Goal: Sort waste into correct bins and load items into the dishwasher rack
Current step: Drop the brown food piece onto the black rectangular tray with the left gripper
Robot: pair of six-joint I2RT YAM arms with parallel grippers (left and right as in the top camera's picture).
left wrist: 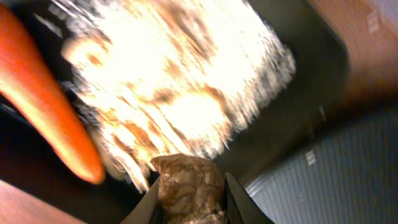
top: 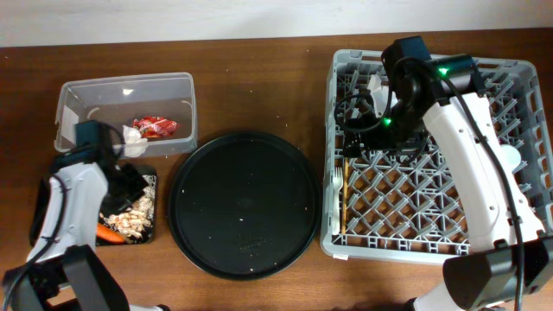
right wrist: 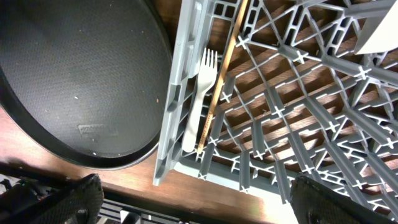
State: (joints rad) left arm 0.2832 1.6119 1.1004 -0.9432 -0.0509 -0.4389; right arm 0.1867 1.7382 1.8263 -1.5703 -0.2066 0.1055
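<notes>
My left gripper point(top: 130, 183) hangs over the shallow black tray point(top: 39, 229) and is shut on a brown scrap point(left wrist: 189, 186). The tray holds beige food scraps point(top: 134, 220) and an orange carrot point(top: 108, 233); both also show in the left wrist view, the scraps point(left wrist: 180, 74) and the carrot point(left wrist: 56, 106). The clear tub point(top: 78, 95) holds a red wrapper point(top: 154, 127) and a white tissue point(top: 132, 138). My right gripper point(right wrist: 199, 190) is open and empty above the grey rack point(top: 518, 86). A white fork point(right wrist: 199, 99) and chopsticks point(right wrist: 221, 74) lie on the rack floor by its left wall.
A large round black tray point(top: 242, 203) lies between the bins and the rack. White items point(top: 511, 157) stand in the rack, partly hidden by my right arm. The table's front edge runs just below the rack point(right wrist: 180, 93).
</notes>
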